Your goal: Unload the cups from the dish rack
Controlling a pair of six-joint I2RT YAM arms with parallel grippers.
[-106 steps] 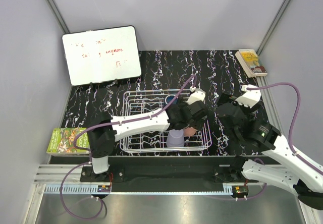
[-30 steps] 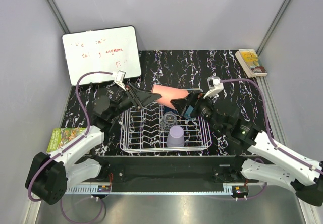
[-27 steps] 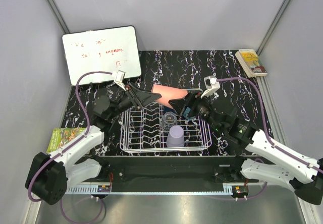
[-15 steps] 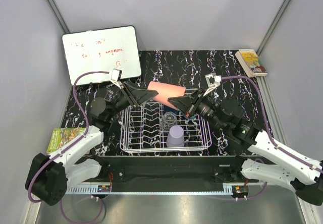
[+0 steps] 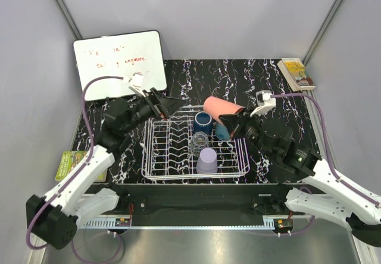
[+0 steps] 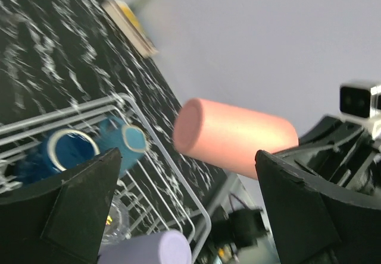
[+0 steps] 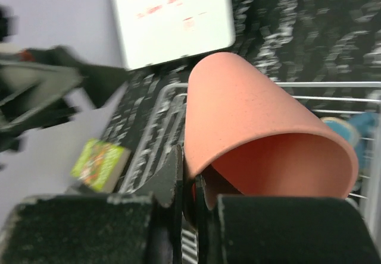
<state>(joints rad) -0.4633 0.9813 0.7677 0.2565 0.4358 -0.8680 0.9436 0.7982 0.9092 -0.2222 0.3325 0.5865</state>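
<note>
The salmon pink cup [image 5: 221, 108] lies sideways in the air over the white wire dish rack's [image 5: 156, 157] far right corner. My right gripper [image 5: 230, 122] is shut on its rim; the right wrist view shows the rim pinched at my right gripper [image 7: 189, 194], with the pink cup [image 7: 256, 115] filling the frame. My left gripper [image 5: 174, 105] is open and empty, off to the cup's left. From the left wrist the pink cup [image 6: 235, 136] floats beyond the left gripper [image 6: 188, 175]. In the rack sit a dark blue cup [image 5: 202, 121], a teal cup [image 5: 221, 132], a clear glass [image 5: 200, 140] and a lavender cup [image 5: 207, 160].
A whiteboard [image 5: 119, 65] leans at the back left. A green book [image 5: 76, 164] lies by the table's left edge and another book [image 5: 296, 74] at the back right corner. Grey walls close in on both sides.
The left gripper opened, let go of the pink cup and stayed about where it was. The right gripper shut on the cup's rim and carried it to the right.
</note>
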